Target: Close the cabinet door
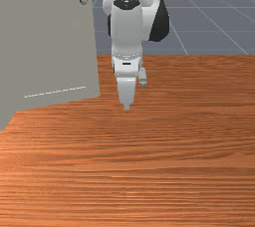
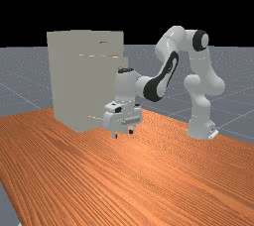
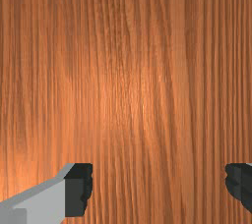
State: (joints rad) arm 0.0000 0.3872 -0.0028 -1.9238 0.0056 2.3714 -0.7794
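The cabinet door (image 1: 50,42) stands upright at the front view's left, a flat grey-beige panel with its tall free edge running almost straight up and down beside the arm. Its lower edge slants: the end by the free edge sits farther from the front camera, toward the arm's base, and the other end comes nearer. As far as this angle lets me judge, the door is swung open. A small round knob (image 1: 83,0) sits high on the panel, close to the free edge, and a thin pale line crosses the panel low down.

The door belongs to the cabinet (image 2: 67,76), a tall box with its long axis upright, standing on the surface (image 2: 149,180) at the far view's left. Its inside is hidden, so I can't tell what it holds.

The gripper (image 1: 126,106) points down near the door's free edge, apart from it in the front view, with its tips above the orange-brown wood. In the wrist view the jaws stand wide apart, with bare wood grain between them. The white and grey arm (image 2: 174,41) bends over from its base (image 2: 200,128) at the far view's right, reaching across toward the cabinet.
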